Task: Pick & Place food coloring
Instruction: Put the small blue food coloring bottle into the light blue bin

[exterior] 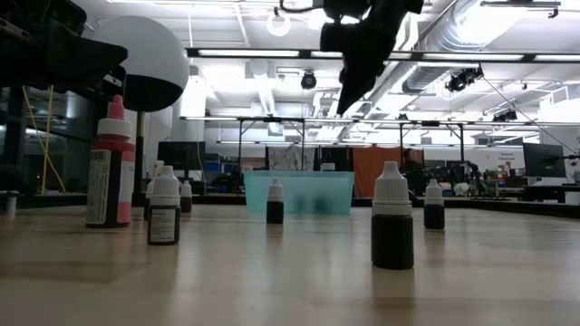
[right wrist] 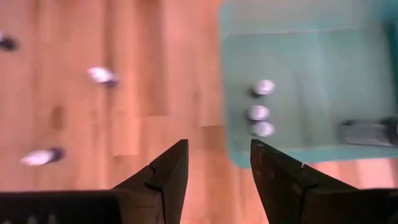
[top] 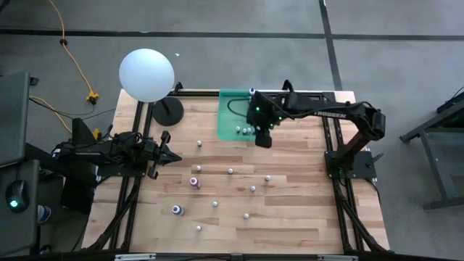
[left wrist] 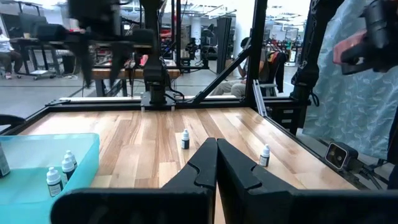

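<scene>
Poised over the near edge of the green tray (top: 230,116): the right gripper (right wrist: 214,165), fingers spread apart and holding nothing. Inside the tray, three small food coloring bottles (right wrist: 262,113) in a row. Scattered upright across the wooden surface (top: 290,210), more whitish bottles (top: 230,171), plus a pink-red one (top: 194,181) and a blue one (top: 177,210). At the surface's left edge, the left gripper (top: 168,154), fingers pressed together, empty.
</scene>
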`<state>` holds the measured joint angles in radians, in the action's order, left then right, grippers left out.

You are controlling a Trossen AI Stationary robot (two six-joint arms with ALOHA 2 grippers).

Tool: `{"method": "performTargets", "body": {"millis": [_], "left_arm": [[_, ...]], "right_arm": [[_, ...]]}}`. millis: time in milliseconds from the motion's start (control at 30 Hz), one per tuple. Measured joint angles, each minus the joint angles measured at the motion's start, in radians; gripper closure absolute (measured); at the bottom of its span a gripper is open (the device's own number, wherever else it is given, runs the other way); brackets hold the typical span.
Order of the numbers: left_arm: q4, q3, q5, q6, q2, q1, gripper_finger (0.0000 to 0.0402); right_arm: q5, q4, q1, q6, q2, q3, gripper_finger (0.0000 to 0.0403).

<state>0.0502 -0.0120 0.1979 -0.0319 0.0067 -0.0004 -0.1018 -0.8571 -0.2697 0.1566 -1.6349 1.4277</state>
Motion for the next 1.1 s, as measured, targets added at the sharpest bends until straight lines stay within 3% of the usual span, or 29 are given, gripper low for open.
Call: {"method": "performTargets", "body": {"millis": [300,733,1100], "left_arm": [[0.000,0.000,0.000,0.000,0.000,0.000,0.0401],[0.000,0.000,0.000,0.000,0.000,0.000,0.0401],[0.000,0.000,0.000,0.000,0.000,0.000,0.0401]], "right_arm": [[-0.134,-0.047,0.118,0.107,-0.003,-0.001,0.0240],[-0.107,-0.040,0.215,0.159,-0.103,-0.002,0.0246],[-0.114,0.168,0.220,0.159,-0.274,-0.003,0.0247]]}}
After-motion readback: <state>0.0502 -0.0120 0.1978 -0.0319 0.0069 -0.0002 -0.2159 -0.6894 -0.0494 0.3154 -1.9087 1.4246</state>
